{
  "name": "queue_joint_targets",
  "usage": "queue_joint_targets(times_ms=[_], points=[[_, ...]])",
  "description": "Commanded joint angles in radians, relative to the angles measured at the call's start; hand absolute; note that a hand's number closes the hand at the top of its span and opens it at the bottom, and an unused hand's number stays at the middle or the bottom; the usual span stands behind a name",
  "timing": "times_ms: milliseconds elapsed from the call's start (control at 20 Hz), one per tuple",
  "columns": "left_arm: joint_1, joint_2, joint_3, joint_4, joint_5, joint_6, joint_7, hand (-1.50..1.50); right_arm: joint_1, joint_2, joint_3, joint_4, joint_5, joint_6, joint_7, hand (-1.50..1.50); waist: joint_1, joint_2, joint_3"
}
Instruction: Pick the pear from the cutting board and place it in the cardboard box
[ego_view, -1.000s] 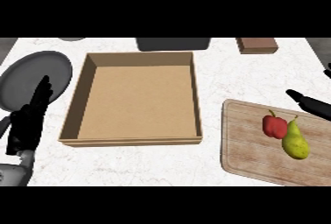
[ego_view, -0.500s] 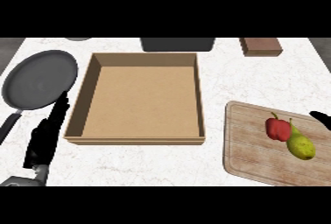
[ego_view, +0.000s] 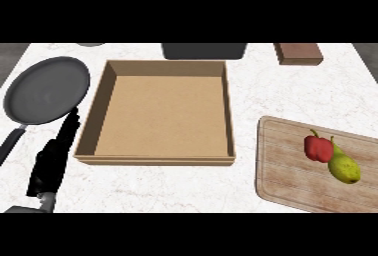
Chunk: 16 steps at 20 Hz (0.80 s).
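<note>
The left hand (ego_view: 53, 159) rests near the tabletop's (ego_view: 258, 85) front-left corner, fingers straight and holding nothing, just beside the left wall of the cardboard box (ego_view: 156, 114). The right hand is not in view, so its state cannot be reported. The cardboard box sits open-topped at the tabletop's middle, with a dark frying pan (ego_view: 44, 90) at the left edge beyond the left hand. The cutting board (ego_view: 284, 167) lies at the front-right corner, well apart from the left hand. The pear (ego_view: 344, 167) lies on its side toward the board's right edge, touching a red pepper (ego_view: 318, 148) on its left. Judged from its appearance, the pear is light, stiff and smooth-skinned, likely to roll or slip under a one-sided push. The recommended hold is across the wide lower body, approached from the right and front so the fingers avoid the pepper.
</note>
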<state>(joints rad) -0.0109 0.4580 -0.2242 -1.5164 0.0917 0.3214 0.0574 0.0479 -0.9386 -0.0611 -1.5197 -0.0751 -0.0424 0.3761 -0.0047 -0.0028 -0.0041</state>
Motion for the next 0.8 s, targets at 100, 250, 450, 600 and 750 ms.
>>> queue_joint_targets(times_ms=[100,250,450,600,750], points=[[0.028,0.0,0.026,0.031,0.016,-0.033,-0.05,0.0,-0.031,-0.099,0.072,-0.099,-0.089,0.24,0.243,-1.5,0.014,0.004,0.001],[-0.007,-0.036,0.002,-0.006,-0.018,-0.011,0.011,0.0,-0.06,-0.07,0.082,-0.2,-0.122,0.255,0.39,-1.5,0.006,0.002,0.003],[0.037,-0.043,0.009,-0.058,-0.057,-0.014,0.018,0.0,-0.14,0.041,0.146,-0.11,-0.002,0.235,0.434,-1.5,0.015,0.003,0.004],[0.049,-0.028,0.085,0.025,-0.008,-0.085,-0.055,0.0,-0.063,0.027,0.095,-0.259,-0.01,0.252,0.546,-1.5,0.001,0.001,0.003],[0.048,-0.082,0.019,-0.087,-0.097,-0.024,0.054,0.0,-0.069,0.086,0.1,-0.204,0.064,0.259,0.535,-1.5,0.005,0.001,0.004]])
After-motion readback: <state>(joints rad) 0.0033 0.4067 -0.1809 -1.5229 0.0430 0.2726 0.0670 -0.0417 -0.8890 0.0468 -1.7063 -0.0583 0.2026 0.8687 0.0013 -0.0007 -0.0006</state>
